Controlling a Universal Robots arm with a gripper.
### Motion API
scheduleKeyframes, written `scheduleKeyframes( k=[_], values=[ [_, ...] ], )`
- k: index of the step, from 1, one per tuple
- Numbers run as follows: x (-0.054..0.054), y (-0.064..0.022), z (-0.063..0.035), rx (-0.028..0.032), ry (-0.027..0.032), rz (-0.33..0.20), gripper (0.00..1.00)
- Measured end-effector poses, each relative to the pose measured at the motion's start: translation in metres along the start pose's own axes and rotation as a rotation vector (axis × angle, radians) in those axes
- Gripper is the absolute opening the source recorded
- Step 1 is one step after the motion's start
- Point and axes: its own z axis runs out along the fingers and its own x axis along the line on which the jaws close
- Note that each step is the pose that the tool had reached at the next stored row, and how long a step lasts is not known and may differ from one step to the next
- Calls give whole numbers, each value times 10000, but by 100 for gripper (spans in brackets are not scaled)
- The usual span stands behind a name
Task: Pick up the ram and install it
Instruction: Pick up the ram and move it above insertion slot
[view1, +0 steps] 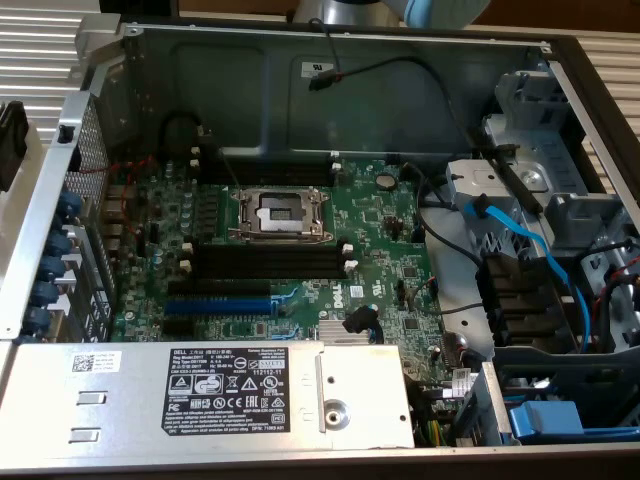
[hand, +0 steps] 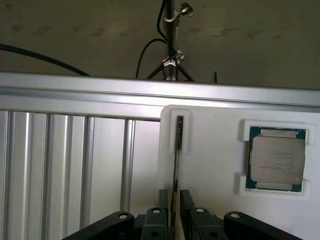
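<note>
The ram stands on edge in a slot of a white holder, so I see it as a thin dark strip. My gripper is open, with one black finger on each side of the ram's near end and a narrow gap to each. In the exterior view the open computer case shows the green motherboard with its long black memory slots, which have white end clips and hold nothing.
A processor chip sits in a recess of the white holder. The holder rests on ribbed aluminium rails. On the motherboard are the metal CPU socket and a blue expansion slot. The power supply and blue cables flank it.
</note>
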Motion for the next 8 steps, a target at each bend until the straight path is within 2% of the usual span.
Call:
scheduleKeyframes(
  k=[4, 5, 7, 8],
  values=[
    [0, 0, 0, 0, 0, 0, 24],
    [0, 0, 0, 1, 0, 0, 23],
    [0, 0, 0, -1, 0, -1, 12],
    [0, 0, 0, 0, 0, 0, 12]
  ],
)
